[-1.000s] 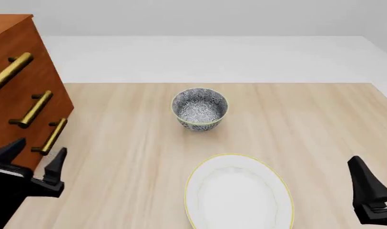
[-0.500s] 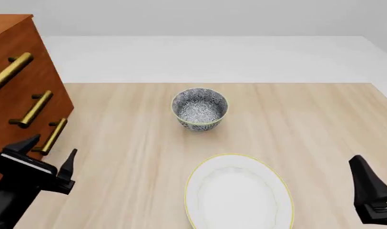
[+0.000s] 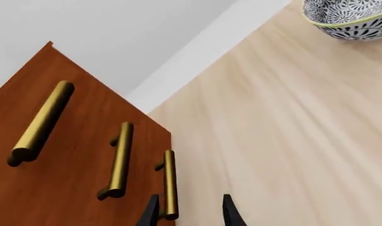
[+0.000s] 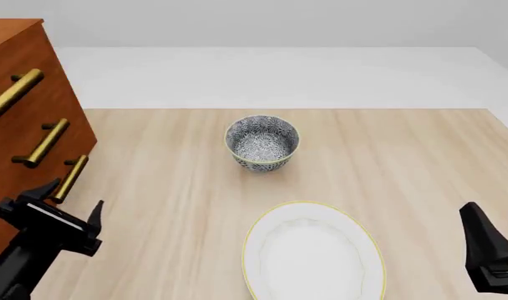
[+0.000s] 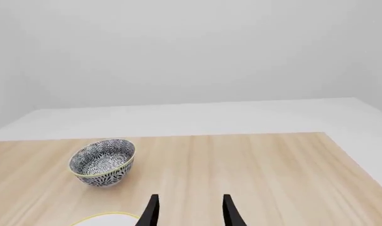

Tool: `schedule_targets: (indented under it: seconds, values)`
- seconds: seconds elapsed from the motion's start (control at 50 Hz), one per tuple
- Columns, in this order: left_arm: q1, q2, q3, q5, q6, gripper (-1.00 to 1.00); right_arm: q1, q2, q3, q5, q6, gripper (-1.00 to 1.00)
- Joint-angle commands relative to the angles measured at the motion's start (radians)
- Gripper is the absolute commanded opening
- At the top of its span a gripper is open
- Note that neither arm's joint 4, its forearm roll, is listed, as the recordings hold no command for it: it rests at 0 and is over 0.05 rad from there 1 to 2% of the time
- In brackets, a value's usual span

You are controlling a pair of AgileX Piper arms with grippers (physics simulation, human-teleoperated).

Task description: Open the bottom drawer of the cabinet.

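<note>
Low at the cabinet (image 4: 24, 119), the left gripper (image 4: 71, 199) is hovering spread-jawed beside the bottom drawer (image 3: 138, 207) handle; only its wrist view is showing one fingertip (image 3: 151, 212) overlapping it.

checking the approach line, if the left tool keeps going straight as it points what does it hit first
Probably the bottom drawer's brass handle: in the wrist view it lies just ahead of the open left tool, near one finger, though depth is unclear.
</note>
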Motion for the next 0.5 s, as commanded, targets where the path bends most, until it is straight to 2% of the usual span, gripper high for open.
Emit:
schedule_targets:
  seconds: [0.02, 0.12, 0.5]
  values:
    - [0.017, 0.028, 0.0, -0.028, 0.057, 1.0, 0.0, 0.0, 0.001, -0.002, 0.008, 1.0]
    - [0.022, 0.026, 0.0, -0.028, 0.091, 1.0, 0.001, 0.0, 0.001, -0.002, 0.012, 1.0]
    - [0.035, 0.052, 0.0, -0.028, 0.148, 1.0, -0.005, 0.0, 0.001, -0.004, 0.023, 1.0]
